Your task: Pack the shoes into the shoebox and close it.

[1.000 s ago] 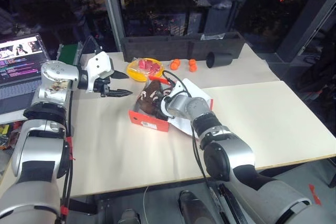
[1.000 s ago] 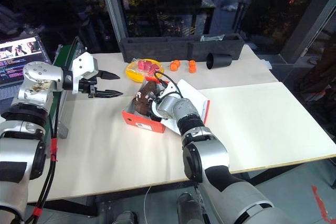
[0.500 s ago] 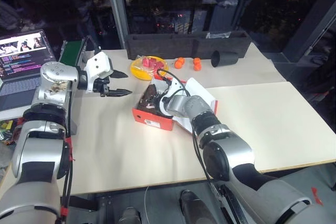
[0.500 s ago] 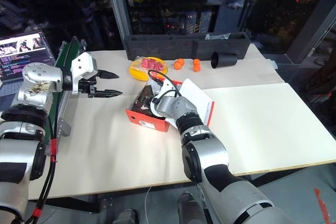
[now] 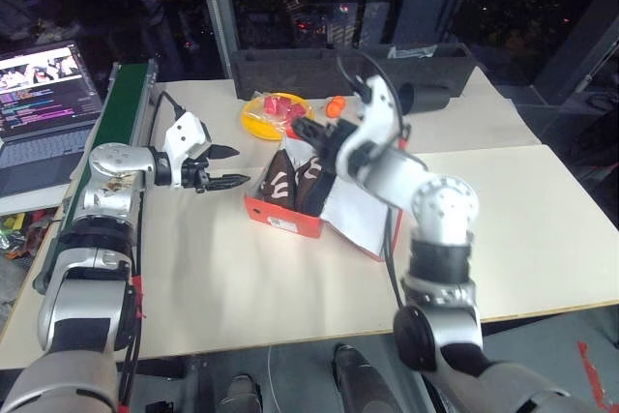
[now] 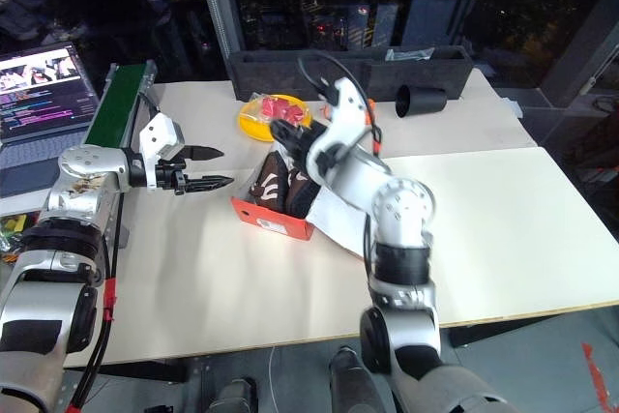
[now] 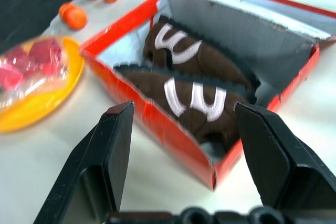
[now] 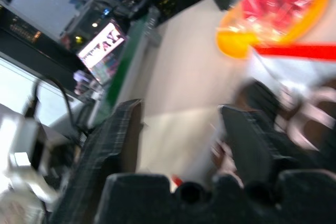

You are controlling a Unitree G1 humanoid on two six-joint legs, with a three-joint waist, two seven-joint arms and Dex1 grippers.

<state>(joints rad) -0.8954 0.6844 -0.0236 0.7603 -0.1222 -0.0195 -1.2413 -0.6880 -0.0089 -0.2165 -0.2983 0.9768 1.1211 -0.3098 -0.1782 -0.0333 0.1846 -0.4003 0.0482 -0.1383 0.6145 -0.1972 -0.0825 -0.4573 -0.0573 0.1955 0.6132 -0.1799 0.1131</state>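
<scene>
- Both shoes [image 7: 194, 85] now lie side by side inside the shoebox [image 5: 290, 224], near table centre; a second ago the right gripper [image 5: 311, 132] was down in the box.
- Right gripper has lifted clear to hang above the box's 12 o'clock edge, fingers apart, empty.
- Left gripper [image 5: 225, 166] hovers at the box's 9 o'clock, fingers apart, empty.
- Lid [image 5: 353, 224] lies open at 3 o'clock. Judgement: packing looks done; closing the lid remains.

two shoes [image 7: 194, 85], one shoebox [image 7: 157, 124], one yellow plate [image 7: 37, 98].
</scene>
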